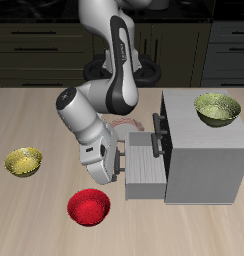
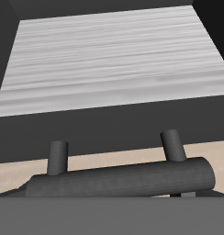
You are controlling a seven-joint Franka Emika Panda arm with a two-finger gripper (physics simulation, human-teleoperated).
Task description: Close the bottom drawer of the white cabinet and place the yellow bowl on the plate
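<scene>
The white cabinet (image 1: 204, 160) stands on the table with its bottom drawer (image 1: 146, 172) pulled out. In the wrist view the drawer's grey inside (image 2: 109, 60) shows just behind its dark bar handle (image 2: 114, 176), which is very close to the camera. My gripper (image 1: 118, 162) is at the drawer's front, by the handle; its fingers are hidden in both views. The yellow bowl (image 1: 24, 161) sits on the table well away from the cabinet, beyond the arm. Only a pinkish arc of the plate (image 1: 131, 121) shows behind my arm.
A red bowl (image 1: 89, 207) lies near the table's front edge, close to the drawer's front. A larger olive-yellow bowl (image 1: 217, 108) rests on top of the cabinet. My arm's bulk hangs over the table between the yellow bowl and the cabinet.
</scene>
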